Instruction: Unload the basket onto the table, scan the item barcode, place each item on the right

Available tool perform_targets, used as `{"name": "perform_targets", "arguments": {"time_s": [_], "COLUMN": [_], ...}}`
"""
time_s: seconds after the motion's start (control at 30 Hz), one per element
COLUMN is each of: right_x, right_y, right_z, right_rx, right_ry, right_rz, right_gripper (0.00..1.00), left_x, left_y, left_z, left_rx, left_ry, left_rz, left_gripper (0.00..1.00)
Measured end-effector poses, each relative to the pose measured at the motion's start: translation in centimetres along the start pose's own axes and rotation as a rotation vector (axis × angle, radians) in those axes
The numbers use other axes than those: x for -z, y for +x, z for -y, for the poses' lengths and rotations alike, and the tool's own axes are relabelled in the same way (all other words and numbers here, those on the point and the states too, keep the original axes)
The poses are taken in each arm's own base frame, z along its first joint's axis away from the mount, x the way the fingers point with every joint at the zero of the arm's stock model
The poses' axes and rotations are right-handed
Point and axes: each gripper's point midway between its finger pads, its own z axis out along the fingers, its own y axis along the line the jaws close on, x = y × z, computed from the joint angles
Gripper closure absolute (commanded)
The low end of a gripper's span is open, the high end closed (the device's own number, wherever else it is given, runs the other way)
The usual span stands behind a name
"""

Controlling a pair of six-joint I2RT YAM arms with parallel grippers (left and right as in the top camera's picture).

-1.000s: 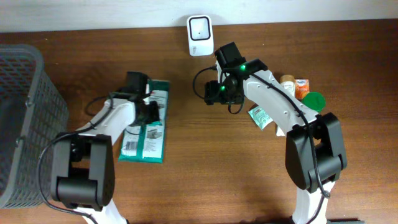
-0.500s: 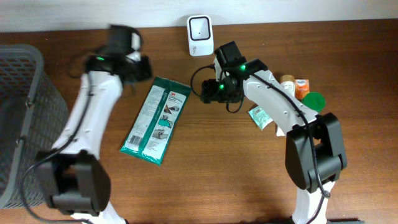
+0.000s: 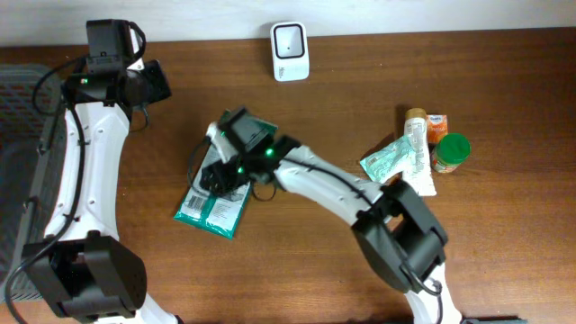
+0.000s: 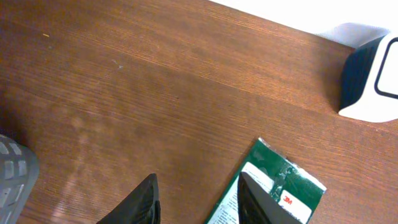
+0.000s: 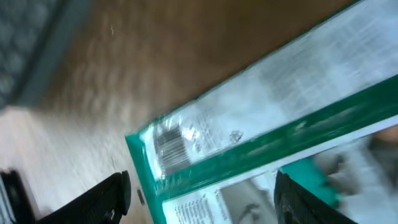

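green 3m packet: flat on the wooden table, left of centre, label side up, well apart from the white barcode scanner standing at the far edge. printed barcode near one end of the pack, blurred but readable as stripes in the right wrist view.

right gripper: reached across and low over the upper half of the packet, claw spread wide, one finger either side of the pack's width, nothing pinched yet; touching or just above, impossible to tell through the blur.

left gripper: up near the far left corner, well clear of the packet, fingers parted with only bare wood between them, holding nothing.

step in hand, judged: the pick-up, right at the approach, before any scanning.

next move, judged: lower onto the pack, close across its narrow width, lift without letting the floppy wrapper fold, then carry toward the scanner and turn the barcode end to face its window. thin, flat pack, so likely need to catch an edge rather than press straight down.
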Motion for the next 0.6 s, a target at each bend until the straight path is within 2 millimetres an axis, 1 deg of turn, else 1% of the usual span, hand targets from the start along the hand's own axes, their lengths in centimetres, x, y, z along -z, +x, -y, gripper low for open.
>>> {"name": "perform_targets", "arguments": {"time_s": [0.07, 0.17, 0.27, 0.33, 0.47, 0.57, 0.6], "right_x": [-0.8, -1.5, -2.0, -2.3, -1.7, -0.9, -0.7], "right_y": [1.0, 1.8, 2.4, 3.1, 4.4, 4.7, 4.7], "right_z": [0.1, 0.5, 1.1, 1.6, 3.7, 5.3, 5.7], "right_rx": [0.004, -0.004, -0.034, -0.074, -0.229, -0.327, -0.354], "right_ry": [0.001, 0.004, 0.006, 0.013, 0.049, 0.075, 0.083], "right_rz": [-0.034, -0.062, -0.082, -0.110, -0.169, -0.183, -0.186], "right_gripper": [0.29, 0.29, 0.30, 0.31, 0.31, 0.39, 0.40], "left_x": [0.0, -0.1, -0.5, -0.8, -1.6, -1.7, -1.7], "left_y": [0.3, 0.5, 1.0, 1.6, 2.4, 2.9, 3.0], "left_z": [-0.1, -0.1, -0.2, -0.4, -0.5, -0.7, -0.6], "left_rx": [0.000, -0.001, -0.001, -0.003, -0.002, -0.003, -0.004], "left_ry": [-0.003, -0.004, -0.008, -0.012, -0.018, -0.023, -0.022], "left_rz": [-0.013, -0.018, -0.031, -0.046, -0.074, -0.094, -0.096], "left_gripper": [0.61, 0.60, 0.66, 0.68, 0.68, 0.68, 0.68]}}
